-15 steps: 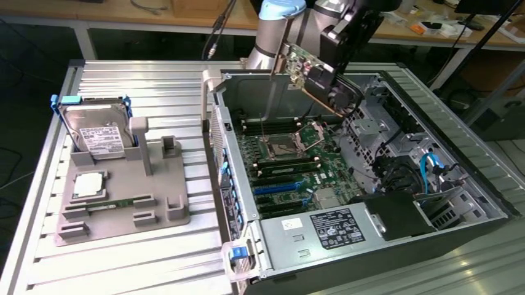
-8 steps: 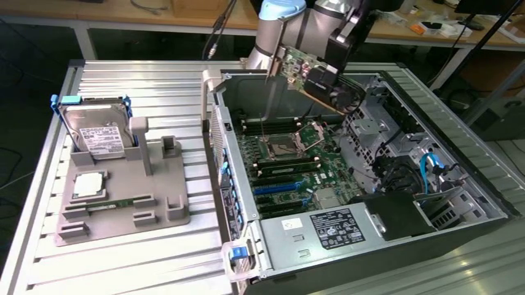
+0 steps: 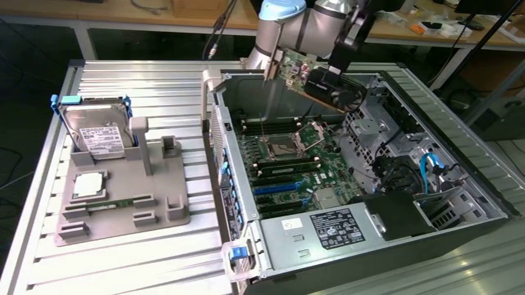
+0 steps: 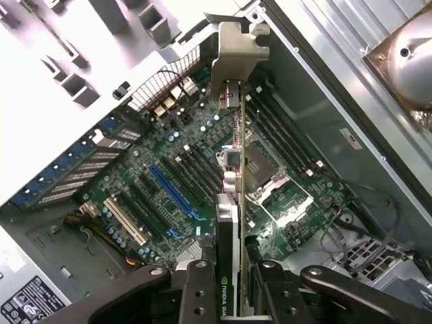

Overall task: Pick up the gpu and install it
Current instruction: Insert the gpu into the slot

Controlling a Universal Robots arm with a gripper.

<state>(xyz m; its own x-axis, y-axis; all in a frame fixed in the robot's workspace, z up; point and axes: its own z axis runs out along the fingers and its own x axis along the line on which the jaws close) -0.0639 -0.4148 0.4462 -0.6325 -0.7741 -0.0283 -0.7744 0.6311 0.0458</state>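
The gpu (image 3: pixel 316 83) hangs tilted above the open computer case (image 3: pixel 246 98), over the motherboard (image 3: pixel 287 178), clamped edge-on between the jaws of my gripper (image 4: pixel 231 291). I judge its slant could make it miss the blue slot (image 4: pixel 172 191) or snag its bracket on the case wall. The case lies on a ribbed metal table (image 3: pixel 123 270) beside a grey holder (image 3: pixel 123 209) carrying a hard drive (image 3: pixel 97 132). Wooden benches (image 3: pixel 164 12) stand behind.

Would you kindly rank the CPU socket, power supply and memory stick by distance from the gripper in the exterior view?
1. CPU socket, on the motherboard below the gripper.
2. Power supply, at the case's near end.
3. Memory stick, on the grey holder, exterior view's left.
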